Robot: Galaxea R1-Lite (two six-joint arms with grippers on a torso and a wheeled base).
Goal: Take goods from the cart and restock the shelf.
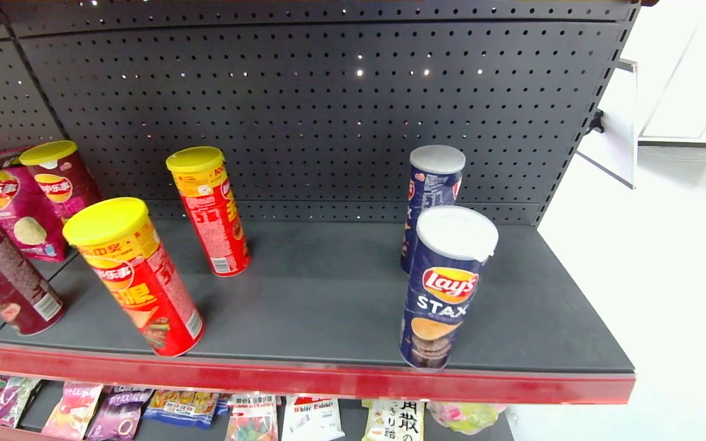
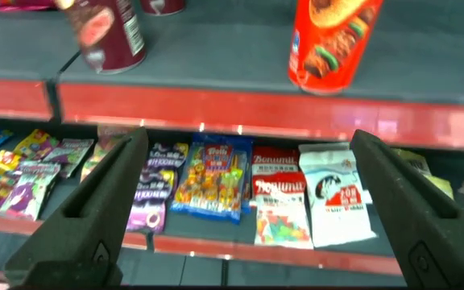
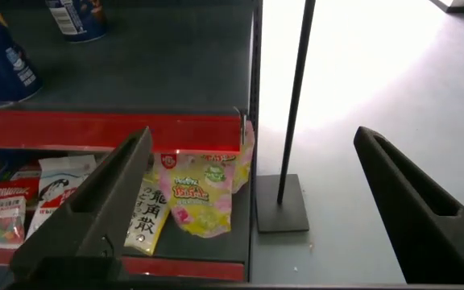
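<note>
The shelf [image 1: 328, 294] carried four upright crisp tubes in its middle and right part. One red tube [image 1: 135, 278] stood at the front edge, left of centre, and a second red tube [image 1: 211, 211] stood behind it, nearer the back panel. Toward the right end, a blue tube [image 1: 445, 288] stood at the front edge, with another blue tube [image 1: 429, 190] just behind it. Maroon tubes [image 1: 3, 269] stood at the left end. Snack packets [image 1: 255, 419] lay on the lower shelf. The left claw [image 2: 248, 141] was spread wide and held nothing, low before the shelf's red front lip. The right claw [image 3: 252, 137] was likewise wide and empty, by the shelf's right front corner.
</note>
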